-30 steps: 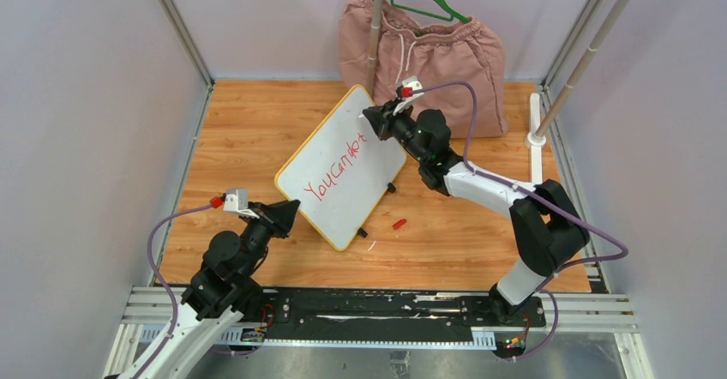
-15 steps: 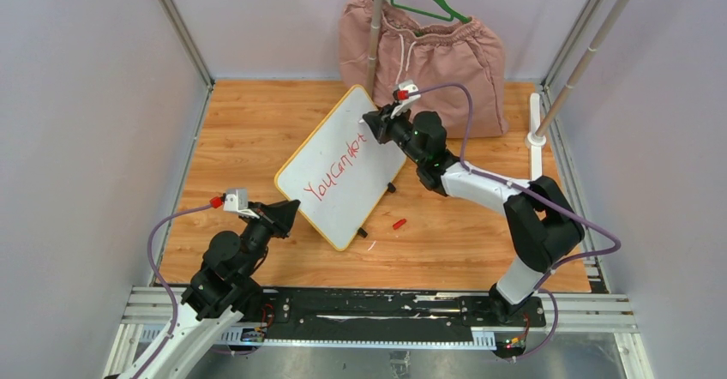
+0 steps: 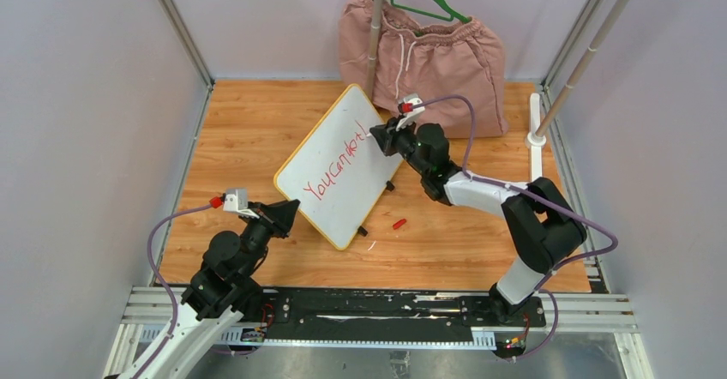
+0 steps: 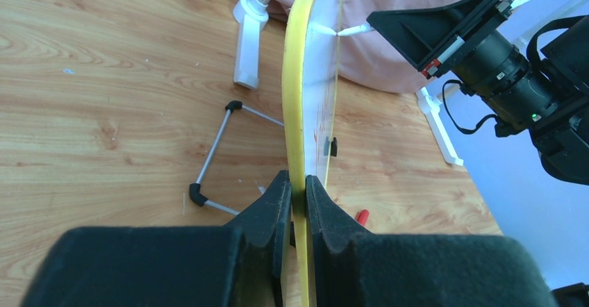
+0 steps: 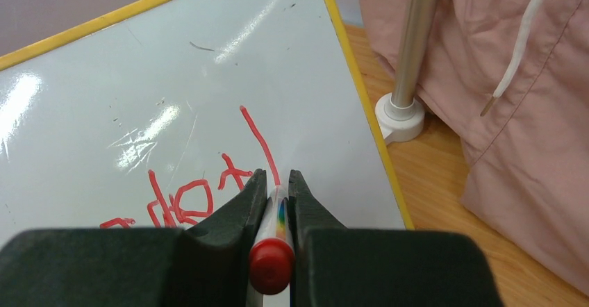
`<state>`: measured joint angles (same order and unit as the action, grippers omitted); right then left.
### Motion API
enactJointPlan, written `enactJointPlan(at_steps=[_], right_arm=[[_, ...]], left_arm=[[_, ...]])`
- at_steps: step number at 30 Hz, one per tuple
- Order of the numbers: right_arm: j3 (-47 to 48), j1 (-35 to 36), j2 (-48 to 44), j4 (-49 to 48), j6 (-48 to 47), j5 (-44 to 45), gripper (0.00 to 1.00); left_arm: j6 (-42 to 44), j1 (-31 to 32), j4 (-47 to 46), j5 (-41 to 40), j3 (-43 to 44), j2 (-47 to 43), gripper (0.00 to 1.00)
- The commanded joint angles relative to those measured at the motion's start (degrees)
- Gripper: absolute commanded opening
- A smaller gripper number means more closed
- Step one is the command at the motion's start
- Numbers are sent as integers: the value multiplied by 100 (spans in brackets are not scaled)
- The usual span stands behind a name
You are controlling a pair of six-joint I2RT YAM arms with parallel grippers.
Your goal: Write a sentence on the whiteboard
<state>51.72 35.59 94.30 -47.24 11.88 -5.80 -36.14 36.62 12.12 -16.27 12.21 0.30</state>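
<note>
While my left gripper [image 4: 299,185] is pinching the whiteboard [image 3: 364,186] by its yellow rim mid-table, my right gripper [image 5: 278,182] is squeezing a marker [image 5: 271,257] at the end of the sentence [image 3: 336,166]. A rack pole [image 3: 375,36] and pink shorts [image 3: 446,62] are crowding just behind the board; a red cap [image 3: 399,223] is lying near its feet.

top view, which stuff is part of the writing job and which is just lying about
In use: whiteboard, sentence, marker in the right gripper, left gripper clamping the board's rim.
Lying about: pink garment, green hanger, small red piece, rack pole.
</note>
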Motion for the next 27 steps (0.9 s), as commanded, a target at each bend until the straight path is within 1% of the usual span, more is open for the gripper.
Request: enactJointPlan(at_steps=[1,5,17,27], right_arm=[[-195,-31,-135,-38,93,2,0],[-129,-33,-145,-17,87,1,0],[605,-33,33,309,-102,-55,0],[719,-127,136,461,-211,-26,0]], left_arm=[[283,14,318,-89,72,-289,0],[271,18,318,-70,63,-285,0],[273,12,309,-30,50,-280,0],[283,12,309,-43,62,-285,0]])
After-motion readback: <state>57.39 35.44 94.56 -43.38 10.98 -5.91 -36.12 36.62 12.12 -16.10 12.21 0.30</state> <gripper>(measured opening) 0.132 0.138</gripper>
